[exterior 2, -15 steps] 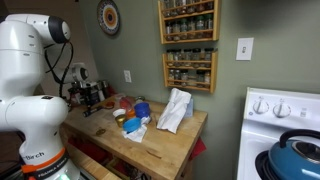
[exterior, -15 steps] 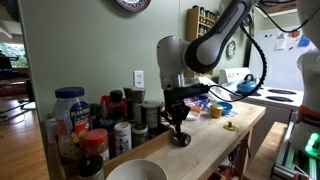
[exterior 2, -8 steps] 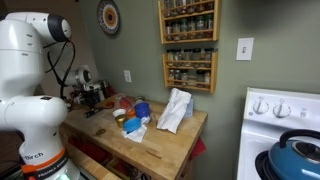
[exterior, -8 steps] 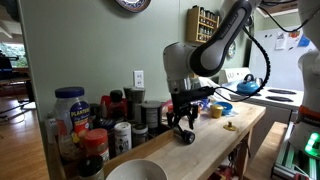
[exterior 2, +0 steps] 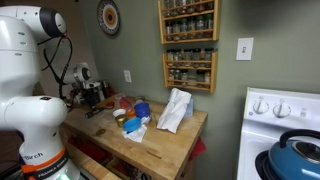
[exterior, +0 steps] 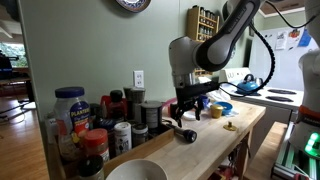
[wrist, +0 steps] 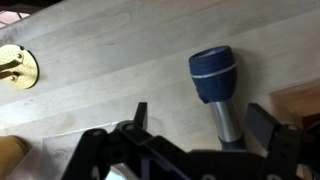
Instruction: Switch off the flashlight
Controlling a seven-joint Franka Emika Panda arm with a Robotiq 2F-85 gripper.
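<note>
Wrist view, flashlight: one flashlight (wrist: 214,82) lies flat on the bench (wrist: 120,50), its wide dark head pointing away from the camera and its slimmer, paler body running back toward the claw (wrist: 200,115).
Wrist view, claw: spread wide, gripping nothing. Its two fingers (wrist: 135,118) stand either side of the flashlight's tail end. The body lies nearer the finger on the picture's right, and I cannot tell whether it touches that finger.
Wrist view, other things: one round yellow object (wrist: 16,66) sits at the picture's left edge, well apart from the flashlight.
Exterior view, flashlight: in an exterior view it is a small dark shape (exterior: 184,134) on the bench (exterior: 215,140), directly under the claw (exterior: 188,112), with a gap between them.
Exterior view, arm: the arm (exterior: 222,35) arches down from the upper right. The wrist is turned so the claw points straight down over the bench.
Exterior view, counts: one white bowl (exterior: 135,172) at the near end and one flashlight. The jars (exterior: 72,110) are crowded together at the left, too overlapped to count.
Exterior view from the arm's base, arm: the arm (exterior 2: 30,60) fills the left side of an exterior view. The claw (exterior 2: 90,98) is small and dark above the far end of the bench (exterior 2: 165,145), and its opening cannot be made out here.
Exterior view from the arm's base, flashlight: a small dark stick on the bench just below the claw.
Exterior view from the arm's base, counts: two white cloths (exterior 2: 175,110) on the bench, two wall racks (exterior 2: 188,20).
</note>
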